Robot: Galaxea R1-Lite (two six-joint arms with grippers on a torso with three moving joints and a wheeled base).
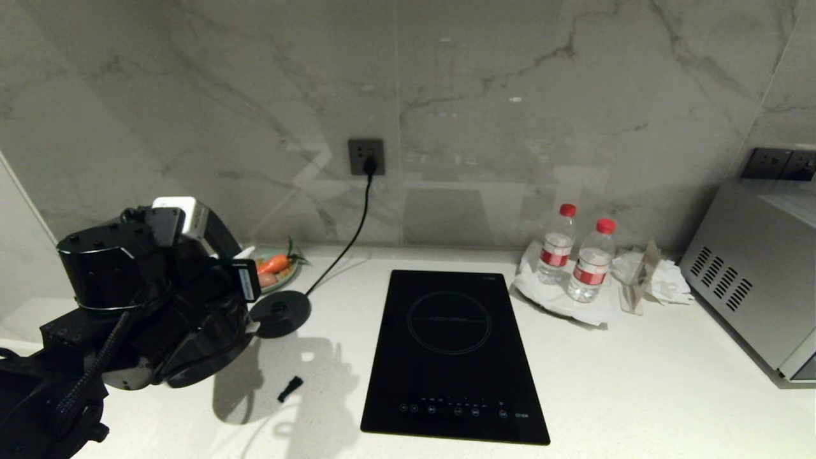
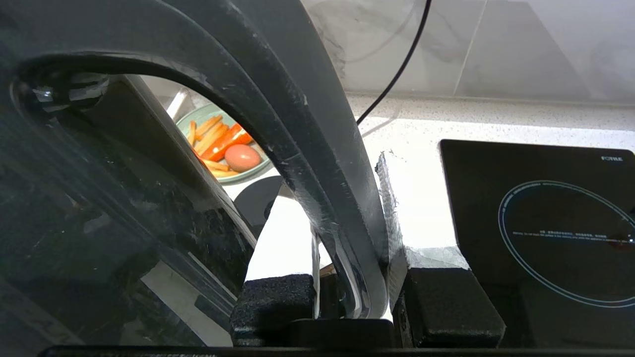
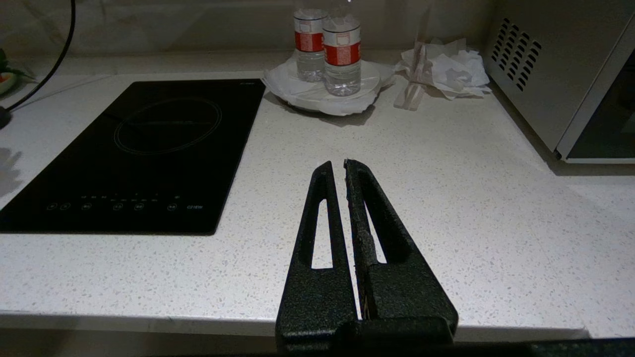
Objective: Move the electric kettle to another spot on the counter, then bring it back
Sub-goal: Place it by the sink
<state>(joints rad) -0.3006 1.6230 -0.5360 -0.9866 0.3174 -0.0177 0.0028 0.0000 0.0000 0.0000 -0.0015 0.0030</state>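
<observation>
Black electric kettle, handle clamped in left gripper, hangs off its round base above the counter; right gripper closed, empty; setting down elsewhere and return remain.

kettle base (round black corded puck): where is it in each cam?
Head view: kettle base on the counter, left of the induction hob, below the wall socket.
Left wrist view: a sliver seen through the electric kettle handle loop.
Right wrist view: not clearly in it.
Shared landmark: the hob.
</observation>
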